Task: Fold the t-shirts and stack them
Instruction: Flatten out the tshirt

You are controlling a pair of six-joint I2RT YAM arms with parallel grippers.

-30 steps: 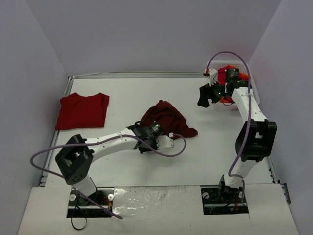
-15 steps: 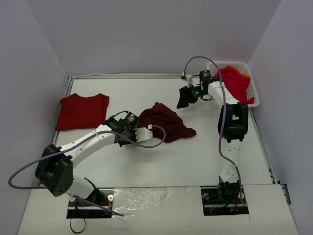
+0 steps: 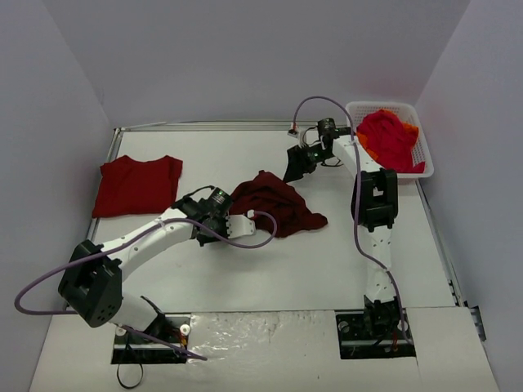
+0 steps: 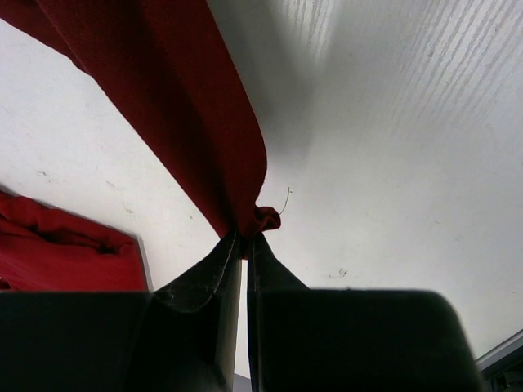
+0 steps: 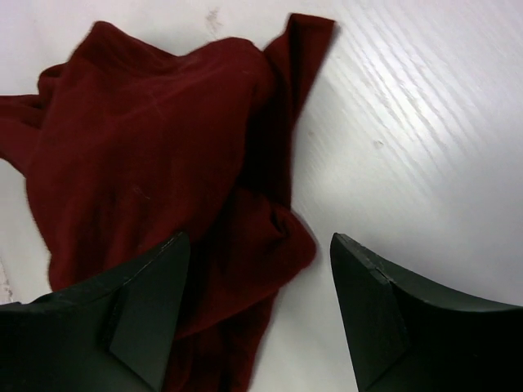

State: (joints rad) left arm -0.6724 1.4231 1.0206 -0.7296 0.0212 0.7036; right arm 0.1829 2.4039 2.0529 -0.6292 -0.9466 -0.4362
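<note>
Top external view: my right jaws have swung from the basket (image 3: 382, 104) to over the maroon t-shirt (image 3: 274, 202) on the counter (image 3: 343, 261), spread, empty; left jaws clenched on its hem. Two-handed spreading looks next

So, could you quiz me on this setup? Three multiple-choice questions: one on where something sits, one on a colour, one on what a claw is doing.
1. Where is the basket?
A) far right corner
B) near left corner
C) dead centre

2. What colour is the middle shirt?
A) blue
B) white
C) dark maroon

3. What is the left gripper doing?
A) standing open and empty
B) pinching the middle shirt
C) gripping the basket

Answers:
1 A: the top view shows it in the far right corner.
2 C: the cloth looks dark maroon in every view.
3 B: its wrist view shows the jaws closed on a fold of that cloth.
</note>
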